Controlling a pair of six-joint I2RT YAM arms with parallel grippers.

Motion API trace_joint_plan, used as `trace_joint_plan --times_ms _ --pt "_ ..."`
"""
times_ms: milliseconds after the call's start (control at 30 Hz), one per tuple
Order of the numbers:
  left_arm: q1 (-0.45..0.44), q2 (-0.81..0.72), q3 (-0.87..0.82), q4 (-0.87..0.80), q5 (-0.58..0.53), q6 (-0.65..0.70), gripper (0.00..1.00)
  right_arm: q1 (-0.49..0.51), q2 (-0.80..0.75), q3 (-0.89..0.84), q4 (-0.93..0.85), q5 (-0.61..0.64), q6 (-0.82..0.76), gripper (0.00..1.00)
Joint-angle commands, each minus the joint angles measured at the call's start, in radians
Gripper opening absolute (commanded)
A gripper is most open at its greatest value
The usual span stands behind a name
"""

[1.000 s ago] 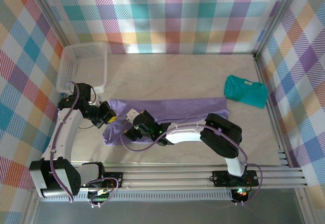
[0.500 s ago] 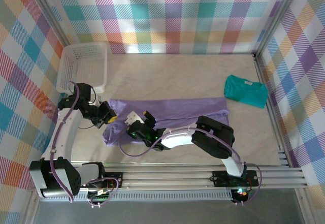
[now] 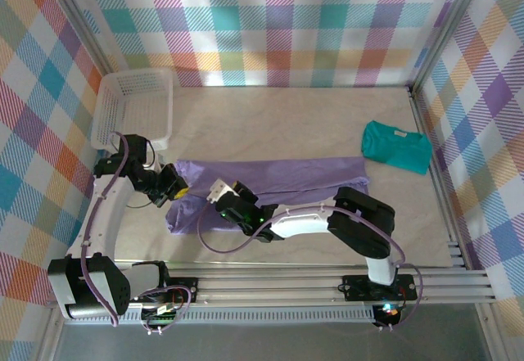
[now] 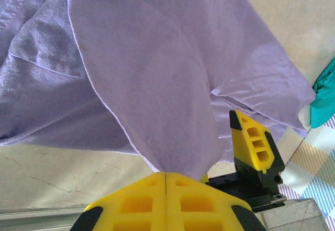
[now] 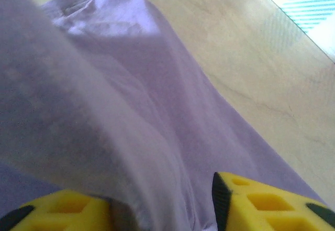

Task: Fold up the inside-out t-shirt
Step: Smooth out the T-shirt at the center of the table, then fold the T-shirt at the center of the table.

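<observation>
The inside-out t-shirt [image 3: 303, 173] is lavender and lies as a long flattened strip across the table's near half. At the strip's left end my left gripper [image 3: 175, 187] is shut on the cloth. In the left wrist view its yellow jaws [image 4: 165, 174] meet on a pinched point of the t-shirt [image 4: 146, 74], which fans away from them. Just to the right, my right gripper [image 3: 223, 194] sits low on the same end. Its jaws [image 5: 159, 207] stand apart, and a fold of the t-shirt [image 5: 131, 110] lies between the fingers. One of its yellow fingers [image 4: 254, 144] appears beside the pinched cloth.
A white basket [image 3: 135, 107] stands at the back left corner. A folded teal t-shirt [image 3: 397, 146] lies at the right, and its edge [image 4: 324, 95] is in the left wrist view. The bare table [image 3: 286, 115] stretches behind the lavender strip. Plaid walls close in three sides.
My right gripper's jaws have narrowed from wide open around a fold of the t-shirt, and that arm's elbow has shifted. The left gripper has kept its grip and place.
</observation>
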Motion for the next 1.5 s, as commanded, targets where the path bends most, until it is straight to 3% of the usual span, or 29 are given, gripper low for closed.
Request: trace_joint_plan --times_ms 0,100,400,467,567,633,767,867,967,1033,1133,1300,1467 --pt "0.015 -0.024 -0.034 0.003 -0.017 0.015 0.0 0.004 -0.053 -0.035 -0.05 -0.081 -0.045 0.4" --pt "0.016 -0.035 -0.063 0.007 -0.028 0.016 0.0 0.002 -0.074 -0.053 -0.075 -0.143 -0.074 0.29" --pt "0.015 -0.089 -0.225 0.071 -0.031 -0.02 0.0 0.0 -0.088 -0.08 -0.166 -0.302 -0.124 0.12" --pt "0.015 -0.098 -0.259 0.085 -0.029 -0.029 0.03 -0.001 -0.091 -0.089 -0.197 -0.326 -0.134 0.15" --pt "0.013 -0.121 -0.3 0.106 -0.025 -0.052 0.15 -0.005 -0.12 -0.113 -0.244 -0.362 -0.146 0.25" --pt "0.013 -0.135 -0.289 0.093 -0.054 -0.054 0.23 -0.013 -0.153 -0.123 -0.286 -0.401 -0.144 0.36" --pt "0.013 -0.174 -0.268 0.091 -0.135 -0.066 0.43 -0.025 -0.231 -0.111 -0.379 -0.492 -0.138 0.48" --pt "0.004 -0.199 -0.263 0.169 -0.142 -0.089 0.48 -0.06 -0.282 -0.1 -0.409 -0.576 -0.095 0.53" --pt "-0.054 -0.192 -0.29 0.367 -0.111 -0.167 0.5 -0.153 -0.312 -0.112 -0.311 -0.742 0.057 0.54" --pt "-0.114 -0.15 -0.296 0.512 -0.121 -0.206 0.51 -0.205 -0.276 -0.092 -0.253 -0.844 0.154 0.53" --pt "-0.191 -0.028 -0.279 0.677 -0.178 -0.211 0.51 -0.224 -0.151 -0.014 -0.239 -0.866 0.242 0.46" --pt "-0.205 0.25 -0.182 0.85 -0.228 -0.181 0.5 -0.267 -0.048 -0.027 -0.166 -0.886 0.39 0.39" --pt "-0.205 0.473 -0.07 0.932 -0.296 -0.125 0.49 -0.277 0.009 -0.046 -0.174 -0.909 0.428 0.38"
